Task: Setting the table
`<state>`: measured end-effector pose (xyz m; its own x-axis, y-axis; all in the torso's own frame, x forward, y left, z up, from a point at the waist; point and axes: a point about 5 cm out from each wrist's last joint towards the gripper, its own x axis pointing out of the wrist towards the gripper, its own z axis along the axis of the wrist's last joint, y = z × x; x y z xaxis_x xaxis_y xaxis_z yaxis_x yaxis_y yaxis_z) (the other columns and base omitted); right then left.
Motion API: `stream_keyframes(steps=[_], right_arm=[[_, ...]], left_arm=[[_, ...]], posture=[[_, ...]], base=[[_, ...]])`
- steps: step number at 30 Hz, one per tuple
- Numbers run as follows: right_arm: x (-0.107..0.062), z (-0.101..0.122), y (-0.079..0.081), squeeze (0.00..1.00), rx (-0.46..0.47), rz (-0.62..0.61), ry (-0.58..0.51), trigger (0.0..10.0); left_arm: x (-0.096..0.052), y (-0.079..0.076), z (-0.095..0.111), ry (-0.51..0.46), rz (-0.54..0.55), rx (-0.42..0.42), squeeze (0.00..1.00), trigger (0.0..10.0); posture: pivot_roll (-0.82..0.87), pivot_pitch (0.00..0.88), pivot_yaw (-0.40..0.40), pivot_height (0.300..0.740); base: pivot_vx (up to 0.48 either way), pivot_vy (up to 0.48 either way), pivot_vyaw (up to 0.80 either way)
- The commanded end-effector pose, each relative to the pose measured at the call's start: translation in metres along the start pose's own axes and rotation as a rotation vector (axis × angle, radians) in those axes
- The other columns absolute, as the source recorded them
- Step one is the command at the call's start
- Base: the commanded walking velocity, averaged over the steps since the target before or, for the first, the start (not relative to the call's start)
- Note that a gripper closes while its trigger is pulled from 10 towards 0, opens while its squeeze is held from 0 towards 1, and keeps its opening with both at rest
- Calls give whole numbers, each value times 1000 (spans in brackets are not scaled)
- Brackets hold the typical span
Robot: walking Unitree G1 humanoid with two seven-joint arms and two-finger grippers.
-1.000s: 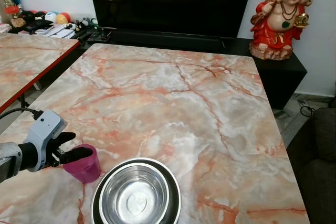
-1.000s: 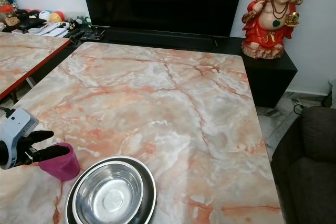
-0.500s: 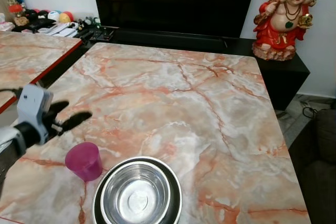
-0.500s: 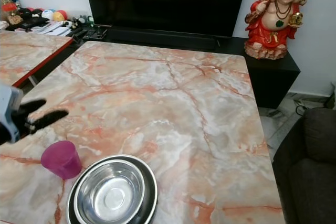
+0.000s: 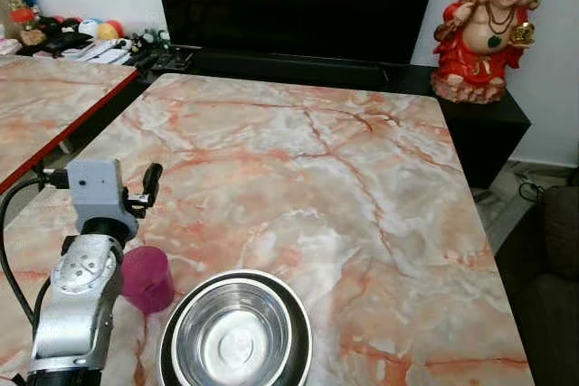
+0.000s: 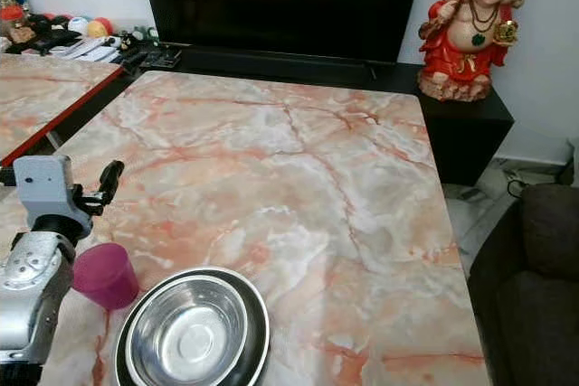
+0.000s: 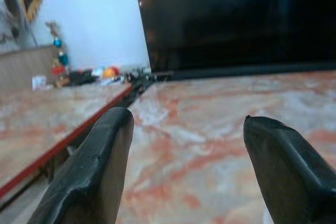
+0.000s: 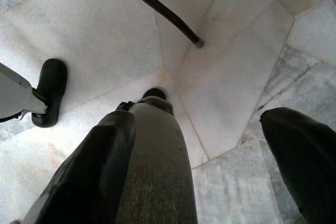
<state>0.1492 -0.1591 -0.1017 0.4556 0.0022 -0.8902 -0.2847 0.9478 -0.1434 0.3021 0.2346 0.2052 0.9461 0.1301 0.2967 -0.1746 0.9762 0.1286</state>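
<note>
- Left claw (image 5: pixel 149 189) now lifted clear of the pink cup (image 5: pixel 147 279) and swung upward, after gripping that cup a second ago and hovering above it half a second ago; fingers spread wide with nothing between them, as the left wrist view confirms.
- Pink cup left upright on the counter (image 5: pixel 298 187), below and behind the claw, partly hidden by the silver forearm; just beside the steel bowl (image 5: pixel 237 336), which sits in a dark plate (image 5: pixel 303 327) nearer the counter's front edge.
- Means the cup's placement looks finished; release clean, cup not tipped.
- Right claw (image 8: pixel 210 182) hanging idle over the tiled floor (image 8: pixel 236 77), fingers apart, holding nothing.
- Likely next: fetching another piece for the setting; much of the counter beyond the claw bare.
</note>
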Motion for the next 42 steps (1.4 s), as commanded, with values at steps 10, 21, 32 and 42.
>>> stream_keyframes(steps=[10, 21, 32, 42], right_arm=[[-8, -40, 2, 0, 29, 4, 43, 10000], [-16, -70, -6, 0, -21, 21, 113, 10000], [-14, -63, -2, 0, -31, 29, 108, 10000], [-10, -48, 2, 0, -14, 30, 76, 10000]], left_arm=[[5, 15, 4, -55, 47, 17, 0, 10000], [11, 18, 3, -54, 53, 22, 0, 10000], [12, 16, 4, -60, 58, 25, 0, 10000], [13, 21, 5, -65, 78, 29, 0, 10000]], posture=[[28, 50, 23, 740], [32, 41, 24, 740], [33, 53, 16, 740], [39, 55, 7, 740]], base=[[0, 0, 0], [0, 446, 0], [0, 480, 533], [0, 480, 0]])
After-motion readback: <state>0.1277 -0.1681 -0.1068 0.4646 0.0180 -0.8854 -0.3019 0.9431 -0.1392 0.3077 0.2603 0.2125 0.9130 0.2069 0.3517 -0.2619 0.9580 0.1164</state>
